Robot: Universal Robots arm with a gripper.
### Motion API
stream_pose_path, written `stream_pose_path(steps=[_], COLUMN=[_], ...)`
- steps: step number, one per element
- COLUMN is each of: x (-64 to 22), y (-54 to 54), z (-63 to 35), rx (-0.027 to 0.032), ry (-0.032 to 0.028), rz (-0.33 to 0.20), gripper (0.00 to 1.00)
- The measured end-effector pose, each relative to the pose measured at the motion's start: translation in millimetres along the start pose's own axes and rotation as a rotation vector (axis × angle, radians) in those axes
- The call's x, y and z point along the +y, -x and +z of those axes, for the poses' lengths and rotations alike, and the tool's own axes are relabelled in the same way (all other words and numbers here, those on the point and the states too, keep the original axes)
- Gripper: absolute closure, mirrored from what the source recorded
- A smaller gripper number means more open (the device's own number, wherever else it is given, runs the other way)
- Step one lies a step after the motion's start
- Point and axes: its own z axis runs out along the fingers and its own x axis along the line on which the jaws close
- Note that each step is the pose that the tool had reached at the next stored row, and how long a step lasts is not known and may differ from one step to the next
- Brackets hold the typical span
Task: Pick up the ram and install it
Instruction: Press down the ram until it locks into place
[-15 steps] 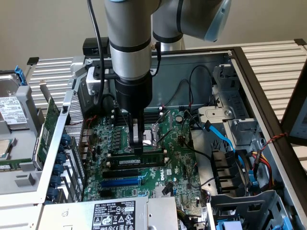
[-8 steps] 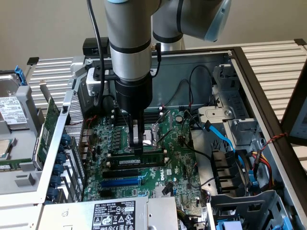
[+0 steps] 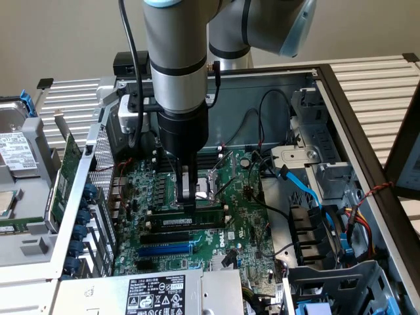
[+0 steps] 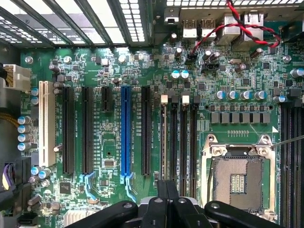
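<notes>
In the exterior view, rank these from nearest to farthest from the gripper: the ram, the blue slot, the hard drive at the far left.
1. The ram: directly under the gripper, lying along the board.
2. The blue slot: farther along the board, towards the camera.
3. The hard drive: outside the case, at the exterior view's left.

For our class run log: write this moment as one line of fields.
gripper: shut | contact: pressing on long thin green ram stick | ram: lying along its slot on green motherboard | case: open

Plain beige wall (image 3: 59, 39) is sitting behind the bench. White slatted tabletop (image 3: 380, 85) is running under everything, catching even, soft light. Dark framed panel (image 3: 403, 151) is standing at the exterior view's right edge.
</notes>
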Motion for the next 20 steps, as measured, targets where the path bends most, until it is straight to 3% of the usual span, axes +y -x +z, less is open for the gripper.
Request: stream_pose_path(steps=[6, 20], x=[0.0, 0.0], y=[-0.1, -0.7], z=[1.4, 2.8], rx=[-0.0044, -0.0044], ry=[0.0001, 0.0002], rz=[0.000, 0.000], gripper=[0.89, 0.89])
